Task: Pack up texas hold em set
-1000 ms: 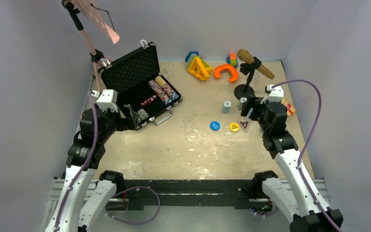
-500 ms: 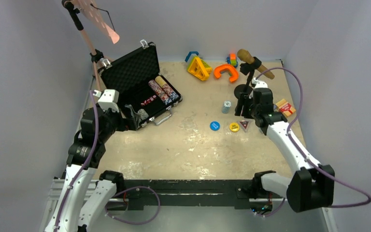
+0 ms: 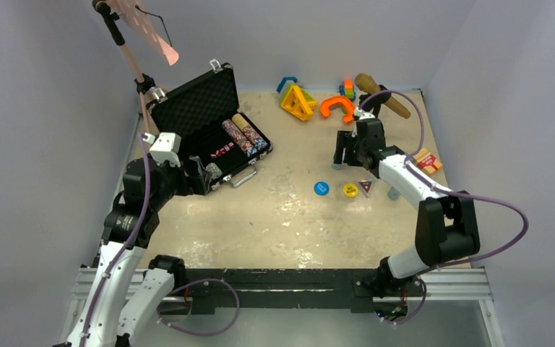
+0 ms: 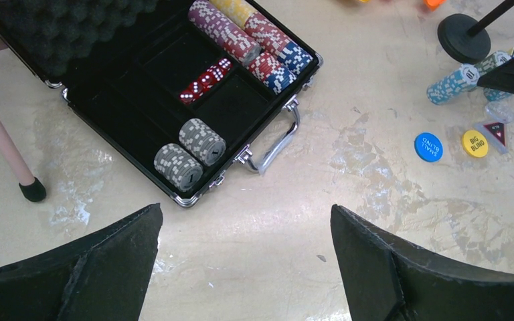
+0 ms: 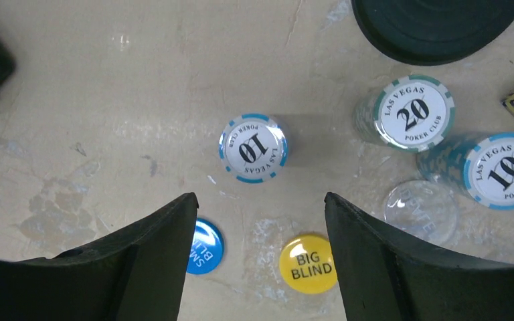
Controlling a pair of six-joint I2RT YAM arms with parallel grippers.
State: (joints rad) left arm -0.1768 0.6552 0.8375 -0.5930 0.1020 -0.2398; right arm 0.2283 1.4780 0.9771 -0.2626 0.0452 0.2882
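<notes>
The black briefcase point(image 3: 196, 112) lies open at the back left with coloured chip stacks point(image 3: 244, 135), red dice point(image 4: 205, 79) and two grey stacks point(image 4: 191, 152) inside. My left gripper point(image 4: 244, 221) is open and empty over bare table just in front of the case. My right gripper point(image 5: 261, 204) is open above a light-blue "10" chip stack point(image 5: 252, 148). A "20" stack point(image 5: 409, 113), another "10" stack point(image 5: 500, 169), a clear disc point(image 5: 420, 210), the blue disc point(image 5: 204, 246) and the yellow "Big Blind" disc point(image 5: 308, 263) lie around it. A card deck point(image 3: 426, 160) lies at the right.
The microphone stand's black base point(image 5: 435, 27) sits just beyond the chip stacks. Orange, yellow and blue toy shapes point(image 3: 311, 101) stand at the back. A pink stand leg point(image 4: 3, 140) is left of the case. A small dark triangle token point(image 3: 366, 186) lies by the discs.
My right arm has moved down and a little to the left, and its gripper now hangs over the loose chip stacks. The left arm has barely moved.
</notes>
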